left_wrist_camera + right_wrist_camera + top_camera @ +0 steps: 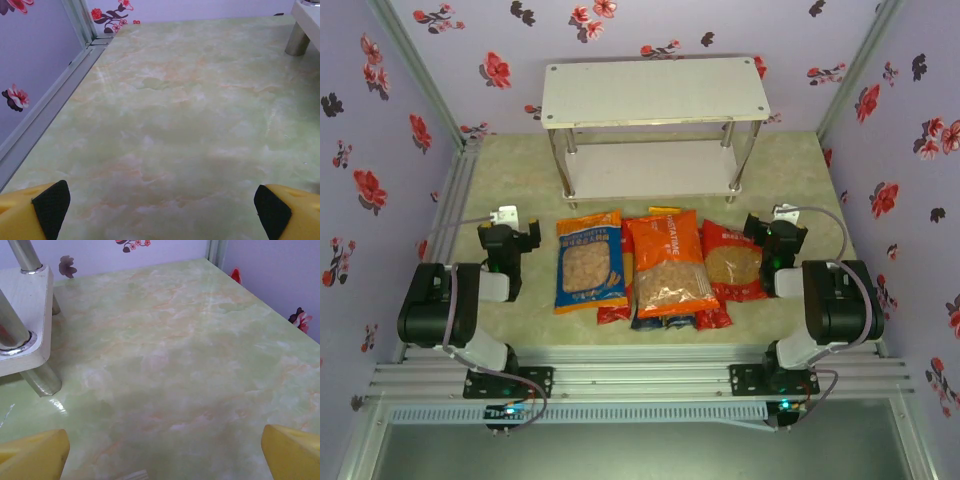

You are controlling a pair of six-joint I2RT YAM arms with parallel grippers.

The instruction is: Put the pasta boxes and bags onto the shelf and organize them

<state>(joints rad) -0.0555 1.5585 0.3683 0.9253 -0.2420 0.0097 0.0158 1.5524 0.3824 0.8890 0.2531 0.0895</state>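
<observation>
Two robot arms sit at the near edge of a table (500, 180) — left gripper (513, 238) and right gripper (775, 232) both spread wide, holding nothing. Between them lie a blue bag (588, 262), orange bag (667, 262) and red bag (733, 262), covering the pasta boxes (613, 314). The shelf (655, 90) stands behind.

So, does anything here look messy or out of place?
Only the pile: the orange bag lies atop narrow packs, with the blue bag and red bag close at its sides, all crowded on the table before the shelf. Nothing looks spilled or torn.
</observation>
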